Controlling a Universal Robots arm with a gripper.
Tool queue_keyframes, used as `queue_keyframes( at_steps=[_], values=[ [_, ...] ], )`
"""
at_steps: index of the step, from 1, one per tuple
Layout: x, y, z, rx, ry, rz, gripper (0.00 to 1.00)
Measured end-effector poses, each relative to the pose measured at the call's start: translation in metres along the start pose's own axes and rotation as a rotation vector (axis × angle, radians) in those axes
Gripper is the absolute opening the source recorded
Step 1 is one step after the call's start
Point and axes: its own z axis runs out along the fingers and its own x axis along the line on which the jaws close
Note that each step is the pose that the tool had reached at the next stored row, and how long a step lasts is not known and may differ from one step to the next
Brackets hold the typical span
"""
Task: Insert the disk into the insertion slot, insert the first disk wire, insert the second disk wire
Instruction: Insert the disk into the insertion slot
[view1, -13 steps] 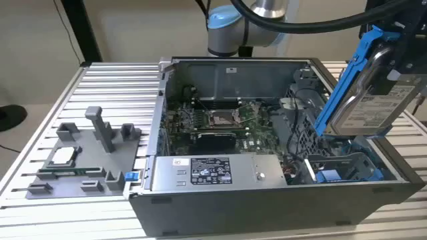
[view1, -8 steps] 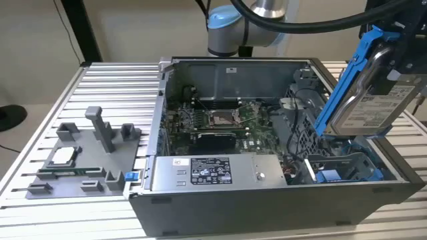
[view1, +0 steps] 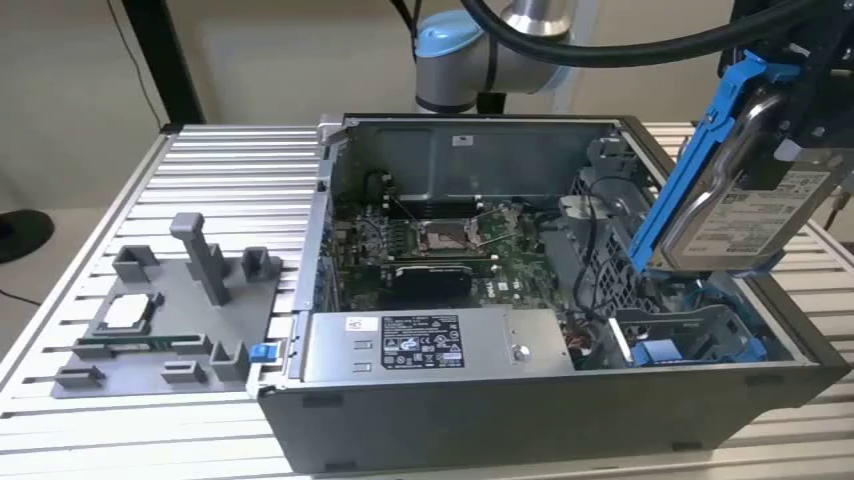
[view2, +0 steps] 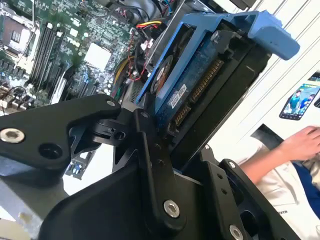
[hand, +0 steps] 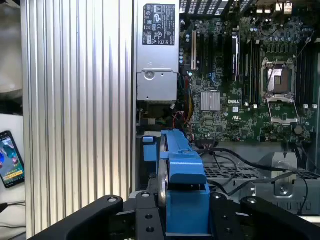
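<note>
Gripper (view1: 787, 140): clamped across the disk (view1: 747, 215), tilted in the air above the insertion slot (view1: 694, 335). Probably heavy, rigid and shock-sensitive; best held by the blue frame's edges. Inside the computer case (view1: 534, 430), from the exterior view's left: power-supply box (view1: 427, 345), motherboard (view1: 427, 240), then the insertion slot, unfilled.

case (view1: 534, 425) on slatted table (view1: 227, 170); parts fixture (view1: 160, 330) beside it at exterior view's left. inside: power-supply box (view1: 427, 345) along near wall, motherboard (view1: 427, 240) behind it. at exterior view's right end, disk (view1: 747, 215) tilted, raised above insertion slot (view1: 687, 335).
</note>
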Motion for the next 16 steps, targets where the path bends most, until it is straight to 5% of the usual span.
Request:
queue_keyframes(
  at_steps=[10,16],
  values=[
    [0.0071,-0.0033,0.0035,0.0025,-0.0002,0.000,0.00],
    [0.0156,-0.0126,0.0115,0.0034,-0.0015,0.000,0.00]
  ],
)
